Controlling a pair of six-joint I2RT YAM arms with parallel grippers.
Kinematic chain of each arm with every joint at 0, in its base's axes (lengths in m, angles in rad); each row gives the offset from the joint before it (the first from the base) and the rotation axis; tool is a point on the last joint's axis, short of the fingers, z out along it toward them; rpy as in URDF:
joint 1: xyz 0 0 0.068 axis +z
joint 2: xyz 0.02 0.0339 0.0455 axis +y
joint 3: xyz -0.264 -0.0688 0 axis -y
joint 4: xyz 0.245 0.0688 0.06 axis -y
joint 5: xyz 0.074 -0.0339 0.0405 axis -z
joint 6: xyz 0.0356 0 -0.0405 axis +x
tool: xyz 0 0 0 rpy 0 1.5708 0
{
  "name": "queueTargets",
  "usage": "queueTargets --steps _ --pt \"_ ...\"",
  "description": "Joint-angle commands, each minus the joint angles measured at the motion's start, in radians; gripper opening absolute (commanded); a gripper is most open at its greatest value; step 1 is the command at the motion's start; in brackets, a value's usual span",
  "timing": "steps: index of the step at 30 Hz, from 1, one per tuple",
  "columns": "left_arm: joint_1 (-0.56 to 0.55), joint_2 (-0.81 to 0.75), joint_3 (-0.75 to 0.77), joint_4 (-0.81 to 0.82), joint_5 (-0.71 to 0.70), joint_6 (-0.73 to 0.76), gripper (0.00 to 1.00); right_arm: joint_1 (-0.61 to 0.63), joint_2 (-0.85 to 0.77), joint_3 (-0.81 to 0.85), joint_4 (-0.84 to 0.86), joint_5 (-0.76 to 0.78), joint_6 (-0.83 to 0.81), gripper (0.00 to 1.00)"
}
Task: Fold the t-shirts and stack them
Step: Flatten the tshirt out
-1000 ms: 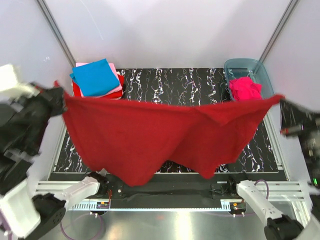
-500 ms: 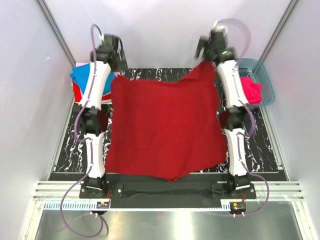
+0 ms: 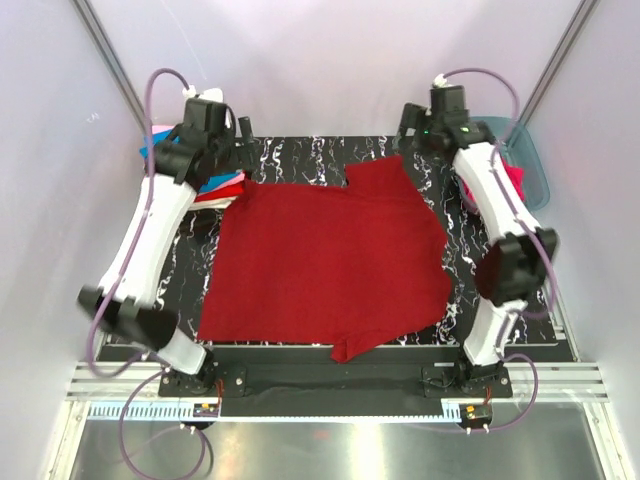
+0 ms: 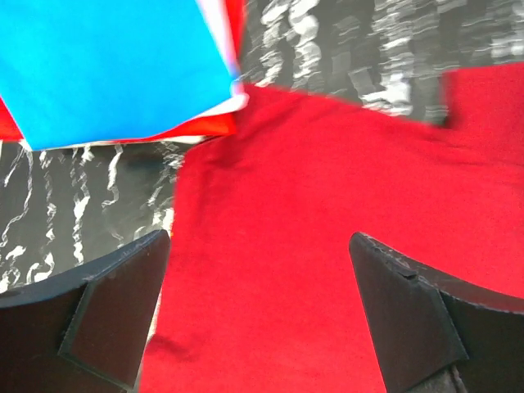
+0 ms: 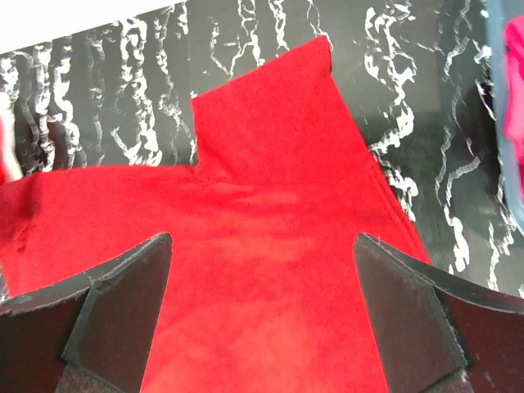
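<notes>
While the left tool and right tool are hanging wide and empty near the worktop's far edge, the dark red t-shirt is lying spread flat mid-worktop. It is looking soft, light and limp, so I am favouring a pinch at its far corners.

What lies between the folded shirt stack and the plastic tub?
The dark red t-shirt, spread flat, and bare marbled table behind it; the top view shows this.
</notes>
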Motion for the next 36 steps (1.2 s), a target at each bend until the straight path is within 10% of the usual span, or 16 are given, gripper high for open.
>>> queueTargets --steps 1,15,36 --pt "-0.024 -0.112 -0.198 0.033 -0.040 -0.029 0.99 0.002 -0.101 -0.191 0.036 -0.023 0.024 1.00" --pt "-0.041 -0.407 -0.883 0.324 0.056 -0.121 0.99 0.066 -0.361 -0.786 0.163 -0.084 0.130 1.00" --pt "-0.041 0.424 -0.387 0.395 0.036 -0.118 0.96 -0.038 0.471 -0.016 -0.066 0.054 0.007 1.00"
